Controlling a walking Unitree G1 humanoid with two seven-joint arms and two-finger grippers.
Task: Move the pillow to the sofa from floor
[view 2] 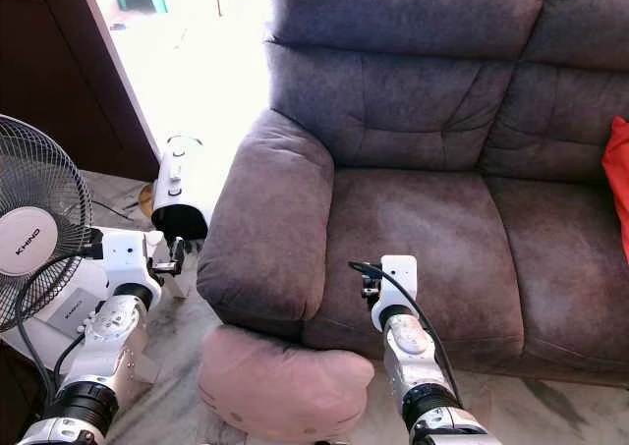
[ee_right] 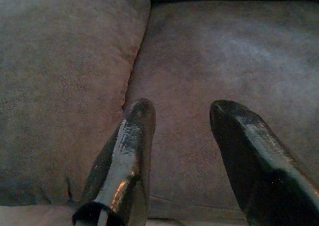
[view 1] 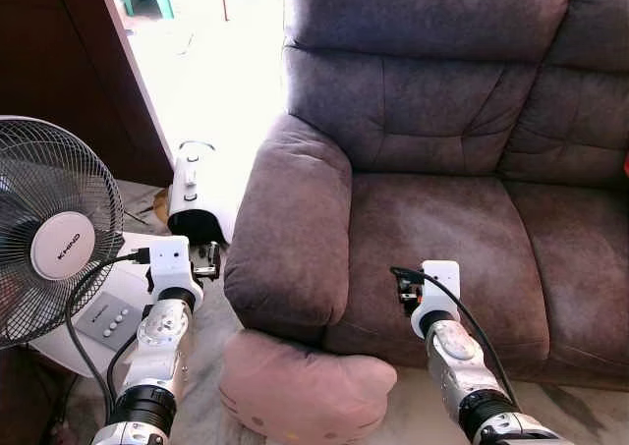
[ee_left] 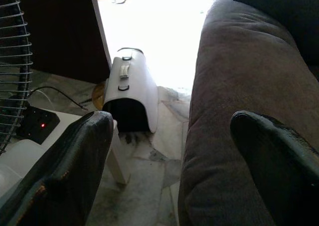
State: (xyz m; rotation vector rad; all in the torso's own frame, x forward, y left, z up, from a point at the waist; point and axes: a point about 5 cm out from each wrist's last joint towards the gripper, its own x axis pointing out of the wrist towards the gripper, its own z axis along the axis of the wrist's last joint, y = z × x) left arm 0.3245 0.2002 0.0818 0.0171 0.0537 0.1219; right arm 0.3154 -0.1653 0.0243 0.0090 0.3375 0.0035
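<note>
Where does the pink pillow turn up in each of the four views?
Left eye: pink pillow at bottom centre, on the floor against the sofa front.
Right eye: bottom, left of centre.
Left wrist: not in it.
Right wrist: cannot tell.
Shared landmark: the sofa armrest.

We see strong daylight entering through the doorway point(view 1: 211, 62) at upper left of the head views; the floor there is overexposed to plain white, with detail lost. The sofa point(view 1: 442, 199) is evenly lit, with a pale sheen on its seat cushion and soft shadow under the armrest. The head views are sharp, without motion blur. In the left wrist view the same glare recurs, and the near fingers point(ee_left: 65, 171) are dark and out of focus. We find the right wrist view dim and slightly grainy, with faint highlights on its fingers point(ee_right: 124, 151).
</note>
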